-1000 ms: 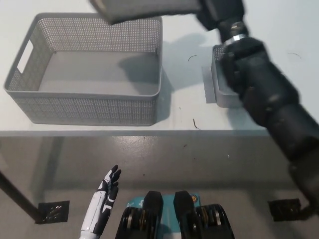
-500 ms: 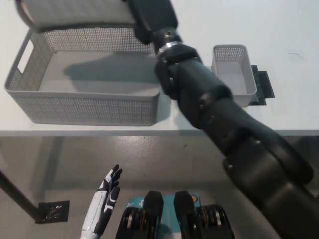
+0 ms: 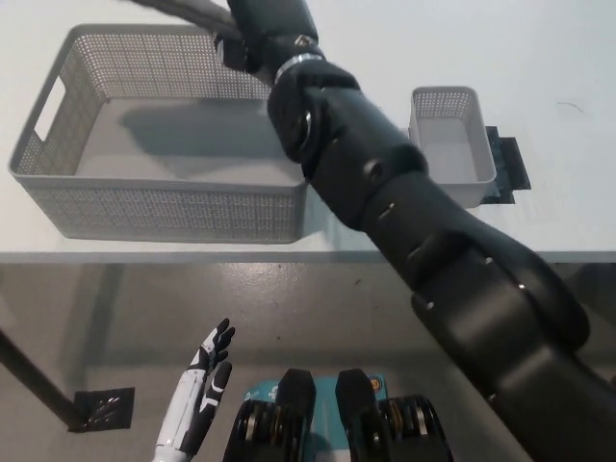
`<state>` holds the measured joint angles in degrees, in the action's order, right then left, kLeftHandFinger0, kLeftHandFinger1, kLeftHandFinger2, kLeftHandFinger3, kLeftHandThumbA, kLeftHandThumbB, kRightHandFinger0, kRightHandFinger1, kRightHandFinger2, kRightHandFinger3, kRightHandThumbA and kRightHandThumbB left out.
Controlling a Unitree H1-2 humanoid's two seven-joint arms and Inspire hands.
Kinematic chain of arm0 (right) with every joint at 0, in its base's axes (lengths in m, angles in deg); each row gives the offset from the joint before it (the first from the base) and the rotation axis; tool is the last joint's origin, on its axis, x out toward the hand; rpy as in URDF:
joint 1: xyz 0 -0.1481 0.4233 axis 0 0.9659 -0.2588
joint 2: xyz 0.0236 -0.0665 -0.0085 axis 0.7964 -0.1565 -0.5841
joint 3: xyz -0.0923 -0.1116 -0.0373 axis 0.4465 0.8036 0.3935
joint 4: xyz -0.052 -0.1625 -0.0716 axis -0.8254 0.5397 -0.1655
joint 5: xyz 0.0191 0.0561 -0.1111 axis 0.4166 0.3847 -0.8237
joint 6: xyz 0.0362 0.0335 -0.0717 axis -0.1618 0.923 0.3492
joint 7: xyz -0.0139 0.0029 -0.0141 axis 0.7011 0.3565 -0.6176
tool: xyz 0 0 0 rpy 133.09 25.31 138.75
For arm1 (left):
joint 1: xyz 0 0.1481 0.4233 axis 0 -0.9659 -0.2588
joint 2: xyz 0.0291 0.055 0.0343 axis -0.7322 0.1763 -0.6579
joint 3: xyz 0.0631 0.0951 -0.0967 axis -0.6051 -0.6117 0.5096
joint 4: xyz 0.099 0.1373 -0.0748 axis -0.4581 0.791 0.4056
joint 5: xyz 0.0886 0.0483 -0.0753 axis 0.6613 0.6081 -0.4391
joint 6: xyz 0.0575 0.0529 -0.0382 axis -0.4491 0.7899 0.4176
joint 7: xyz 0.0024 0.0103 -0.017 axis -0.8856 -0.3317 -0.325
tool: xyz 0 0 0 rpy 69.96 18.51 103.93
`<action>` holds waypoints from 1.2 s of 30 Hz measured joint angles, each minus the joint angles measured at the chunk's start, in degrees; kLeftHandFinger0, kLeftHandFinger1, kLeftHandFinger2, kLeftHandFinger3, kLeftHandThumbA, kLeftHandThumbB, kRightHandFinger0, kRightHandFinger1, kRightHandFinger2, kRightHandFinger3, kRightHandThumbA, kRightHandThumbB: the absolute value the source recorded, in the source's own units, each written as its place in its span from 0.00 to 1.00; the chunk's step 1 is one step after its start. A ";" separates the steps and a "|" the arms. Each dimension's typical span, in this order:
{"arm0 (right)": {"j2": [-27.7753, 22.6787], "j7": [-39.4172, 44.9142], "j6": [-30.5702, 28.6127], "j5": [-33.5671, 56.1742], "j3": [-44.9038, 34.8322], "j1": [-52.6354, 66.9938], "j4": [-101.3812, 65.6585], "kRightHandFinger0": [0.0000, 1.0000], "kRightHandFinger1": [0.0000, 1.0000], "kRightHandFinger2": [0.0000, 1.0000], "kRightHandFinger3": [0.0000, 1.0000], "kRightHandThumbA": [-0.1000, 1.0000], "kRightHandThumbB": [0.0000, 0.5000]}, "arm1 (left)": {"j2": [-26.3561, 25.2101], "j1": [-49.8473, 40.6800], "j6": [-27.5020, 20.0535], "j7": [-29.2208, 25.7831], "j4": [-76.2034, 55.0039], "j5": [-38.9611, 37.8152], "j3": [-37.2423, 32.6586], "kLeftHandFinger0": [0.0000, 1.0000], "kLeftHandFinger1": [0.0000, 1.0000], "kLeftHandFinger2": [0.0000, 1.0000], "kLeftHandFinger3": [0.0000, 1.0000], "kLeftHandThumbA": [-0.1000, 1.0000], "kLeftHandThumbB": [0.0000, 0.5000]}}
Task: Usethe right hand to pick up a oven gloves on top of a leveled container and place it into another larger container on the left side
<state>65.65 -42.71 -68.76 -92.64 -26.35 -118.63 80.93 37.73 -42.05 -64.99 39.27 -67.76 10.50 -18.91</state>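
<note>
Head view. The black right arm [image 3: 414, 221] crosses the frame from the bottom right to the top centre, over the white table [image 3: 568, 58]. The right hand [image 3: 252, 27] sits at the top edge of the picture, above the far right corner of the large grey perforated basket [image 3: 164, 207]. Most of the hand is cut off by the frame, so I cannot tell whether its fingers are closed or apart. A thin grey strip [image 3: 183, 8] runs from the hand toward the left along the top edge; it may be the oven glove, but too little of it shows to confirm this or to say whether the hand grips it.

The large basket stands on the left part of the table, near the front edge. Its visible floor holds only a shadow. A handle slot is cut into its left end wall.

The small grey perforated container [image 3: 472, 183] stands well to the right of the basket, partly hidden by the arm. Its visible interior shows no glove. It rests on a dark flat mat [image 3: 510, 164] that sticks out on its right side.

The white left hand [image 3: 207, 371] hangs low at the lower left, below table level, fingers apart and holding nothing.

No brand, label or writing can be read on any item.
</note>
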 measured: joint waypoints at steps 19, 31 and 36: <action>-4.66 12.63 2.93 21.20 -18.59 6.20 -28.40 1.00 1.00 1.00 1.00 1.00 1.00 | 0.00 0.01 0.02 0.05 0.88 0.24 0.01 1.00 1.00 1.00 1.00 1.00 0.19; -11.58 19.80 8.89 33.77 -25.09 7.72 -49.72 1.00 1.00 1.00 1.00 1.00 0.93 | -0.01 0.00 0.02 0.08 0.88 0.30 -0.04 1.00 1.00 1.00 1.00 1.00 0.15; -15.32 21.29 10.29 36.87 -26.19 11.08 -59.38 1.00 1.00 1.00 1.00 1.00 0.86 | -0.01 0.02 0.02 0.08 0.89 0.30 -0.02 1.00 1.00 1.00 1.00 1.00 0.20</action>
<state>50.33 -21.41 -58.47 -55.78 -52.55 -107.55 21.55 37.72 -42.03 -64.97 39.35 -66.87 10.80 -18.93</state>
